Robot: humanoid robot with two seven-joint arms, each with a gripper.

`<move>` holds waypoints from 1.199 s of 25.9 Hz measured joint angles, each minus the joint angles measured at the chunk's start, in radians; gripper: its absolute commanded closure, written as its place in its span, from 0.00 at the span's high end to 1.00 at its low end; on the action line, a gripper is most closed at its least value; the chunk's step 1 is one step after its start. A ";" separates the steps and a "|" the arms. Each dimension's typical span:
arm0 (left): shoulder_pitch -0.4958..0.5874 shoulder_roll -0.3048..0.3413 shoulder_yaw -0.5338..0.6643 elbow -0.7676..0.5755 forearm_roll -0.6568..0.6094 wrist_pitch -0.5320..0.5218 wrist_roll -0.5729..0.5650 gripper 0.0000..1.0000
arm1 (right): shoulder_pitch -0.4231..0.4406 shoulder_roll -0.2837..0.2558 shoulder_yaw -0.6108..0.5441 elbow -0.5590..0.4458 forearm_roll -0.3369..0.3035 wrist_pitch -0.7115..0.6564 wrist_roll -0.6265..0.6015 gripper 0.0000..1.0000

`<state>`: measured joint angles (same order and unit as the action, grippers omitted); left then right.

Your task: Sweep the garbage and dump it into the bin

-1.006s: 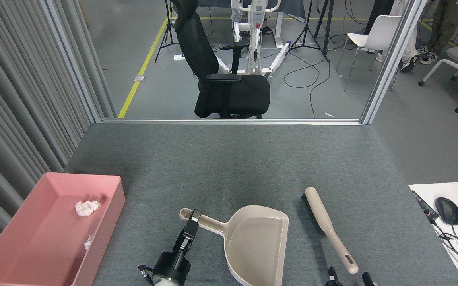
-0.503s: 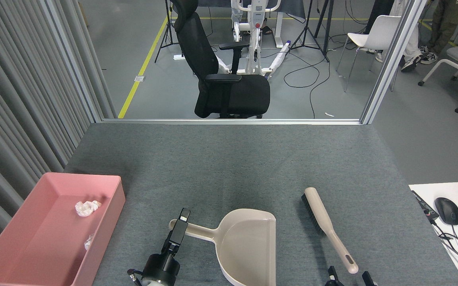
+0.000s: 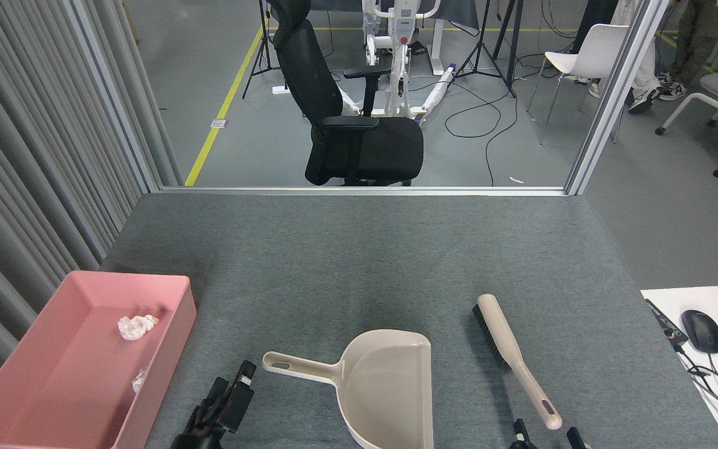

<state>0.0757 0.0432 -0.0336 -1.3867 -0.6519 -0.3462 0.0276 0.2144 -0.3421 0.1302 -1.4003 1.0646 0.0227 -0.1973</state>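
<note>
Inside the pink bin (image 3: 35, 399) at the table's near-left corner: both pieces of garbage. One white tissue wad (image 3: 136, 325) lies on the bin floor toward the far end; the second wad (image 3: 139, 378) sits against the right wall, partly hidden by the rim. Bin rests flat on the grey felt table (image 3: 359, 262). Beige dustpan (image 3: 378, 386) lies flat near the front edge, pan mouth toward the right, handle pointing left, nothing visible in the pan. Left gripper (image 3: 234, 390) is just left of the dustpan handle tip, near but not touching it, holding nothing; it's dark and seen nearly end-on, so I can't tell how far apart the fingers are. Brush (image 3: 512, 358) lies right of the dustpan, apart from it, bristle head away from the robot, handle toward the front edge. Right gripper (image 3: 546, 434) only shows as two dark fingertips at the bottom edge, just below the brush handle end, spread apart with a gap between them, nothing gripped. Mouse (image 3: 702, 330) on a white desk (image 3: 677, 299) at far right. Black office chair (image 3: 346, 118) on the floor beyond the table.
</note>
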 measured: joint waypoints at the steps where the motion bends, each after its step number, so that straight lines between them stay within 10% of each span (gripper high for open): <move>1: 0.018 0.013 0.010 -0.030 -0.023 0.000 0.000 1.00 | 0.000 0.000 0.000 -0.001 0.000 0.000 0.001 0.98; 11: 0.145 0.137 0.040 -0.311 -0.205 0.065 -0.001 1.00 | 0.033 -0.008 0.001 -0.080 -0.001 -0.004 0.005 0.98; 31: 0.145 0.144 0.106 -0.339 -0.530 0.071 0.063 1.00 | 0.127 -0.041 -0.078 -0.260 0.103 0.002 0.009 0.98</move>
<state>0.2207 0.1876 0.0722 -1.7262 -1.1824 -0.2749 0.0902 0.3410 -0.3829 0.0524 -1.6606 1.1680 0.0250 -0.1881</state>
